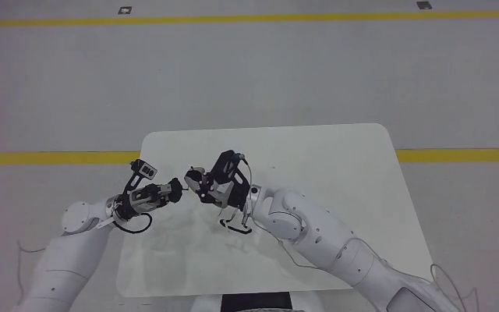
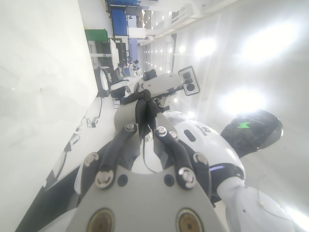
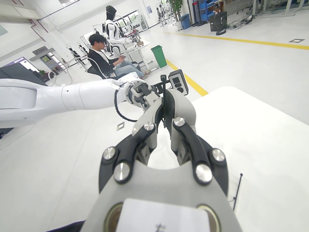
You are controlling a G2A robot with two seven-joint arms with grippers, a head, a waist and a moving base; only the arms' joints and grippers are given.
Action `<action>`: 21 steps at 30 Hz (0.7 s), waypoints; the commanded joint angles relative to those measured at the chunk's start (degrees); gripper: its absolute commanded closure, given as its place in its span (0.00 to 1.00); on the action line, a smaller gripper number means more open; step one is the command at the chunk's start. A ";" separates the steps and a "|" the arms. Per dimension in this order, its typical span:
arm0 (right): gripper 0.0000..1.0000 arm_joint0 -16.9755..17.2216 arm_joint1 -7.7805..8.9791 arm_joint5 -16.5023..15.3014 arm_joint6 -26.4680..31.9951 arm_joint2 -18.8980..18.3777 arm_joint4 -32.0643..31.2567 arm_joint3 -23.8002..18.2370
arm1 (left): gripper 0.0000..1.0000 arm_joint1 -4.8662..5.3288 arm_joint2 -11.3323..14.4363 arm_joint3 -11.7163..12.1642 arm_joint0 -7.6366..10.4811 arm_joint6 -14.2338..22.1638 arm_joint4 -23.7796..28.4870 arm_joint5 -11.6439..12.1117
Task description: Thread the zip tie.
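Over the left-centre of the white worktop (image 1: 327,156) in the top view, the two arms meet tip to tip. The left end effector (image 1: 177,189) comes in from the lower left of the frame and the right end effector (image 1: 193,177) from the lower right, both held above the surface. In the right wrist view, the right end effector is clenched on a black zip tie (image 3: 164,97), which stands upright in the middle of the frame. Its square head sticks up above the fingertips, and its strap runs down between the ribbed pads (image 3: 172,105), ending in the gap below them. The left end effector sits just behind it, near the head. In the left wrist view its fingers (image 2: 123,117) are drawn together at the centre of the frame, with a dark tangle at their tips where the right end effector faces them. Whether they pinch any part of the zip tie cannot be told. A second zip tie (image 3: 237,189) lies flat on the worktop at the lower right of the right wrist view, apart from both arms.
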State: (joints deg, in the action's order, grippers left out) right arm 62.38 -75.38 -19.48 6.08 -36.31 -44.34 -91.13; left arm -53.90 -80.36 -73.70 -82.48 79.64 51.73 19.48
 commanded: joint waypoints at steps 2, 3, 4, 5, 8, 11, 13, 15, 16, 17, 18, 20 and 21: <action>1.00 0.11 0.11 0.00 -0.55 -0.09 -0.39 -0.26 | 1.00 0.00 0.00 0.00 0.00 0.00 0.00 0.00; 1.00 0.13 0.15 0.00 -0.59 -0.10 -0.45 -0.34 | 1.00 0.00 0.00 0.00 0.00 0.00 0.00 0.00; 1.00 0.15 0.19 0.00 -0.61 -0.09 -0.52 -0.42 | 1.00 0.00 0.00 0.00 0.00 0.00 0.00 0.00; 1.00 0.15 0.21 0.00 -0.61 -0.05 -0.56 -0.48 | 1.00 0.00 0.00 0.00 0.00 0.00 0.00 0.00; 1.00 0.02 0.22 0.00 -0.66 0.18 -0.54 -0.42 | 1.00 0.00 0.00 0.00 0.00 0.00 0.00 0.00; 1.00 -0.29 0.15 0.00 -0.82 0.48 -0.43 0.01 | 1.00 0.00 0.00 0.00 0.00 0.00 0.00 0.00; 1.00 -0.49 0.10 0.00 -0.91 0.62 -0.30 0.37 | 1.00 0.00 0.00 0.00 0.00 0.00 0.00 0.00; 1.00 -0.69 0.03 0.00 -1.00 0.78 -0.19 0.72 | 1.00 0.00 0.00 0.00 0.00 0.00 0.00 0.00; 1.00 -0.76 0.01 0.00 -0.99 0.82 -0.15 0.90 | 1.00 0.00 0.00 0.00 0.00 0.00 0.00 0.00; 1.00 -0.83 -0.02 0.00 -1.00 0.86 -0.10 1.02 | 1.00 0.00 0.00 0.00 0.00 0.00 0.00 0.00; 1.00 -0.89 -0.04 0.00 -1.00 0.93 -0.03 1.17 | 1.00 0.00 0.00 0.00 0.00 0.00 0.00 0.00; 1.00 -0.93 -0.08 0.00 -0.97 1.04 0.02 1.31 | 1.00 0.00 0.00 0.00 0.00 0.00 0.00 0.00; 1.00 -0.95 -0.09 0.00 -0.99 1.08 0.06 1.36 | 1.00 0.00 0.00 0.00 0.00 0.00 0.00 0.00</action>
State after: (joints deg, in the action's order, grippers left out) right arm 61.45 -75.45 -19.48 5.10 -35.27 -44.31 -89.81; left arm -53.90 -80.36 -73.70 -82.48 79.64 51.73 19.48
